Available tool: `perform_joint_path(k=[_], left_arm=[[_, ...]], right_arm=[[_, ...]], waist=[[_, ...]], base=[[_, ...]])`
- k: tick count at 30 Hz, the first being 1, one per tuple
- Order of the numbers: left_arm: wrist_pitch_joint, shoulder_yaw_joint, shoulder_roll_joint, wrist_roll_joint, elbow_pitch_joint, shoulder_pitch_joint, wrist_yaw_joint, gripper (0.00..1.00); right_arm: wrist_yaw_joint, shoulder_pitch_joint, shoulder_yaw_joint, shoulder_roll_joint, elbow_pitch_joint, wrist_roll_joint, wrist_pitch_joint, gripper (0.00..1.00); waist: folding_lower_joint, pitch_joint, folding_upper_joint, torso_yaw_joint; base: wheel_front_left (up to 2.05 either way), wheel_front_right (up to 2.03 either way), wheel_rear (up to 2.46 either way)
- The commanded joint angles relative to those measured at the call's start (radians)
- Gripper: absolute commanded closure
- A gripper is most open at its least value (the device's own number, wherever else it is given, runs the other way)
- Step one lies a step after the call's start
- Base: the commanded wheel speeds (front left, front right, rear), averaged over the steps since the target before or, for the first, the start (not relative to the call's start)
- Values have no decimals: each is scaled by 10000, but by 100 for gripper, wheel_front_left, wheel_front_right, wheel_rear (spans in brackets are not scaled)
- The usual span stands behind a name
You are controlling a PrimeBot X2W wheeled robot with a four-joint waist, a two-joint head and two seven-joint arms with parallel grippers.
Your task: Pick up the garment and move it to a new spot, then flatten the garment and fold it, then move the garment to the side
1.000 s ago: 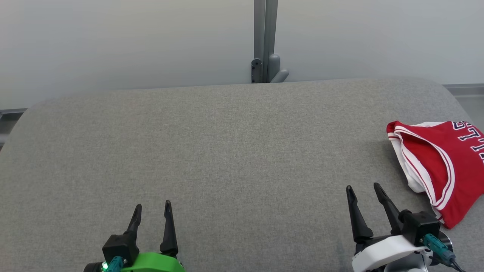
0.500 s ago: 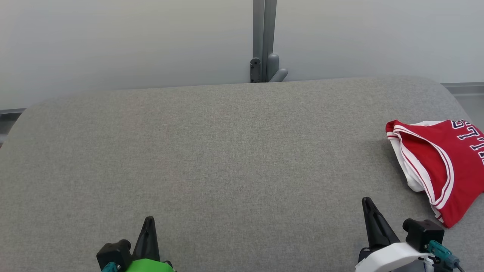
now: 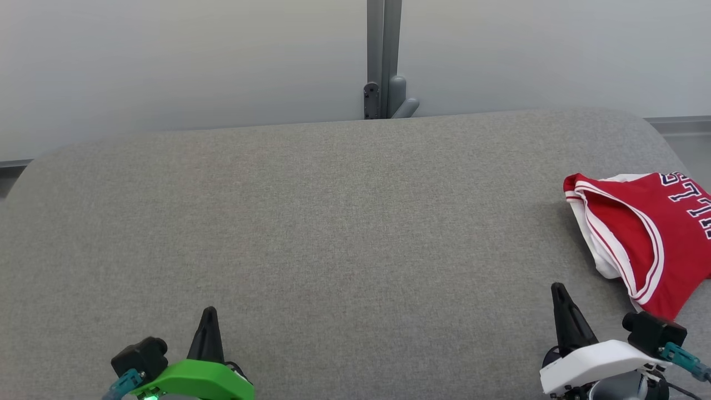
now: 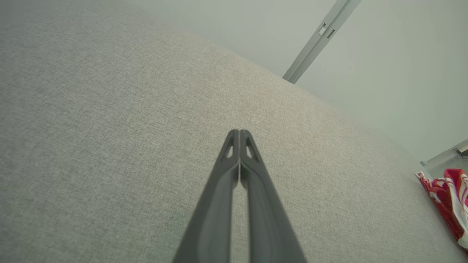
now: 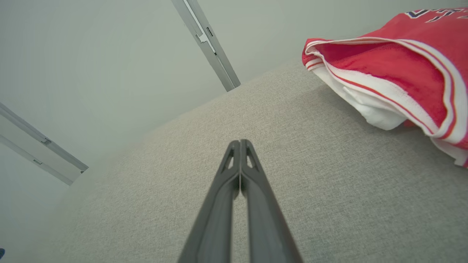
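Observation:
The garment (image 3: pixel 650 233) is a red jersey with white trim and dark lettering, lying bunched at the right edge of the grey padded table (image 3: pixel 333 222). It also appears at the upper right of the right wrist view, garment (image 5: pixel 395 69), and at the far right edge of the left wrist view, garment (image 4: pixel 448 199). My right gripper (image 3: pixel 557 290) is shut and empty, hovering near the table's front edge just left of and nearer than the garment. My left gripper (image 3: pixel 209 312) is shut and empty at the lower left, far from the garment. Both wrist views show the fingers pressed together, left gripper (image 4: pixel 239 132), right gripper (image 5: pixel 239 142).
A grey wall runs behind the table, with a vertical metal post and bracket (image 3: pixel 383 83) at its middle. The table's far corners are rounded. A wide stretch of bare grey fabric lies between the two grippers and the wall.
Both grippers went from open to shut, with nothing in them. The left one drew back and left; the right one shifted right toward the garment. The view shifted slightly.

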Motion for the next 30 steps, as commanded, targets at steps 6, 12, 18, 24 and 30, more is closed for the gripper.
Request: perform_joint_path(k=[6, 12, 18, 24, 30], left_arm=[[299, 237, 7, -1225, -38, -600, -228, 100], [482, 352, 7, -1916, 17, -770, -348, 100], [686, 484, 9, -2697, 79, -962, -478, 100], [878, 604, 10, -3412, 138, -1141, -607, 100], [1060, 719, 11, -4094, 192, -1310, -726, 100]], right_arm=[[-3, -433, -275, -107, -43, 1310, 292, 100], [-3, -538, -420, -129, 2, 2053, 470, 100], [-3, -652, -587, -148, 54, 2889, 674, 100], [-4, -770, -749, -165, 102, 3675, 871, 100], [-3, -874, -902, -176, 150, 4406, 1056, 100]], waist=[[0, 35, -1, -48], [0, 59, -1, -81], [0, 88, -1, -121], [0, 118, -1, -161], [0, 147, -1, -201]], base=[[0, 0, 0], [0, 0, 0], [0, 0, 0], [0, 0, 0], [0, 0, 0]])
